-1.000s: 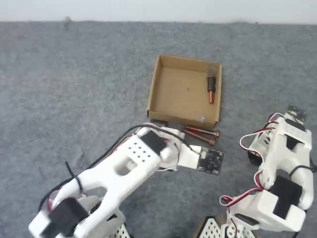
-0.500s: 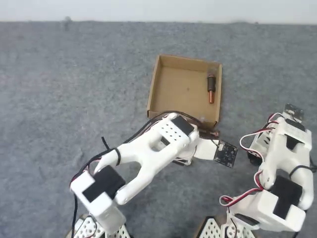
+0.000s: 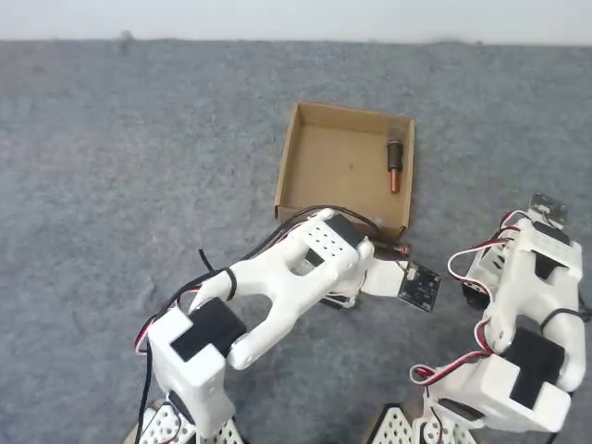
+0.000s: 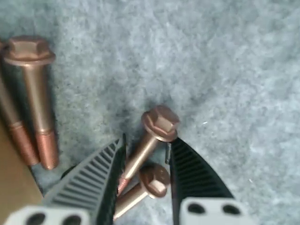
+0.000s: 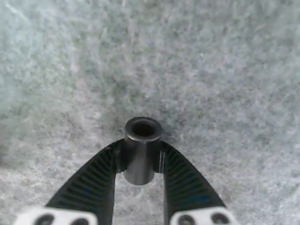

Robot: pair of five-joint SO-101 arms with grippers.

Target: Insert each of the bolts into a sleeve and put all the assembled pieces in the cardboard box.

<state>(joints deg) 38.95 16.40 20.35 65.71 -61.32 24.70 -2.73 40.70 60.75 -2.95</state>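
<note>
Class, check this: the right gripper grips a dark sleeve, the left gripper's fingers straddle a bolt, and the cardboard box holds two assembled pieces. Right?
Not quite: the cardboard box holds one assembled piece, as the high view shows. The rest stands.

High camera looks down; wrist cameras hug table (image 3: 139, 185).

bolts (image 4: 157, 129) were copper | sleeve (image 5: 140, 159) was dark grey | cardboard box (image 3: 344, 171) was tan | table (image 3: 139, 166) was mottled grey | left gripper (image 4: 146, 140) fingers (image 4: 93, 178) were black, ribbed | left arm (image 3: 277, 287) was white
</note>
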